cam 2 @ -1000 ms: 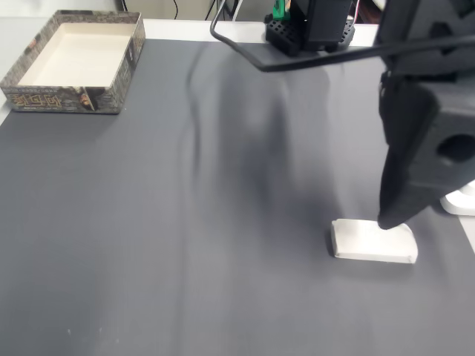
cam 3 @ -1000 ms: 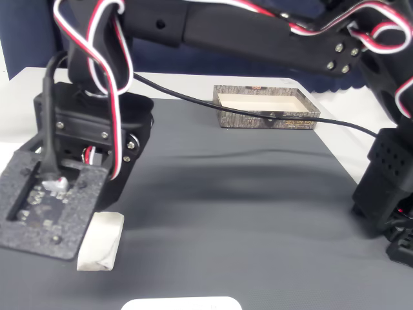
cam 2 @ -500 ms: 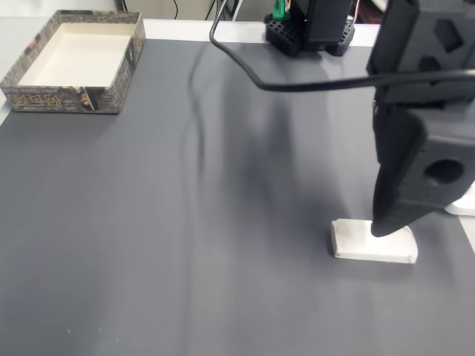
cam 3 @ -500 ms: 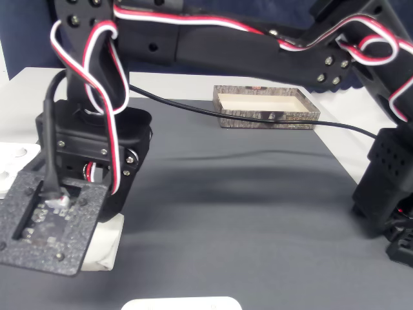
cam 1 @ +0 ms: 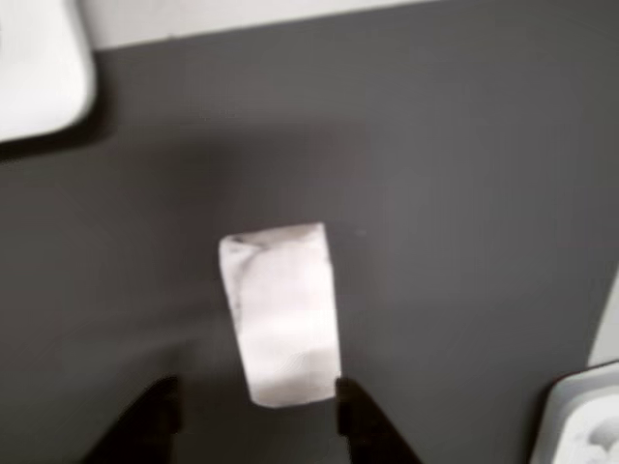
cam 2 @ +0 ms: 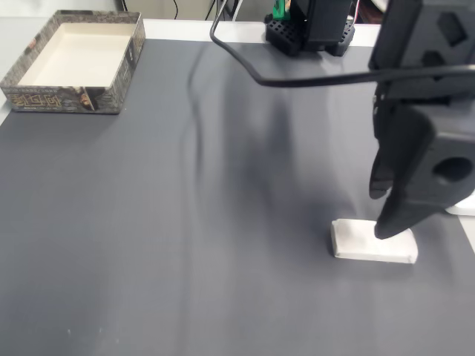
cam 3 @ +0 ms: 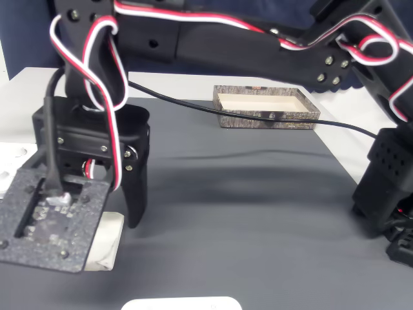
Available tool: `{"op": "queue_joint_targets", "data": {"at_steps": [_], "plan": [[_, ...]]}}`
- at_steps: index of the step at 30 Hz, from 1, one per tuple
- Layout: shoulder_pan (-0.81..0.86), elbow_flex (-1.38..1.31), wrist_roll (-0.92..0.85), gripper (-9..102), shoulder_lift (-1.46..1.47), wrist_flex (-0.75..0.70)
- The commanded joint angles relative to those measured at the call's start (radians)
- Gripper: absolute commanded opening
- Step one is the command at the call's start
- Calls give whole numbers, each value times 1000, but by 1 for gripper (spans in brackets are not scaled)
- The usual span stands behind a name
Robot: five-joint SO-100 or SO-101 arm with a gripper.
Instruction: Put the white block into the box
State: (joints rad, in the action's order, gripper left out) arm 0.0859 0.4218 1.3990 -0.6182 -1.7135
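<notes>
The white block [cam 1: 280,314] lies flat on the grey mat, at the right in a fixed view [cam 2: 373,243] and at the lower left in a fixed view [cam 3: 106,242]. My gripper [cam 1: 256,420] is open, with one black fingertip on each side of the block's near end and gaps between them and it. From the side, the gripper [cam 2: 381,215] hangs just over the block, its jaws spread. A wrist plate hides part of the block and one finger of the gripper [cam 3: 122,226]. The box [cam 2: 74,59], beige inside with a mottled rim, stands far off at the mat's corner [cam 3: 266,106].
Glossy white plastic pieces lie near the block: one [cam 1: 39,68] at the upper left, one [cam 1: 585,425] at the lower right, and one at the mat's edge [cam 2: 464,204]. A black cable [cam 2: 297,78] runs across above the mat. The arm's base [cam 2: 308,30] stands at the back.
The jaws have spread apart over the block; one finger swung outward. The arm stayed over the block, which has not moved.
</notes>
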Motion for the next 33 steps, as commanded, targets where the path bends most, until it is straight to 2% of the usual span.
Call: {"op": "queue_joint_targets", "data": {"at_steps": [1, 18, 33], "plan": [[2, -66, -5, 27, -64, 28], [9, -92, -18, 31, -40, 64], [6, -112, -28, 27, 14, 66]]}}
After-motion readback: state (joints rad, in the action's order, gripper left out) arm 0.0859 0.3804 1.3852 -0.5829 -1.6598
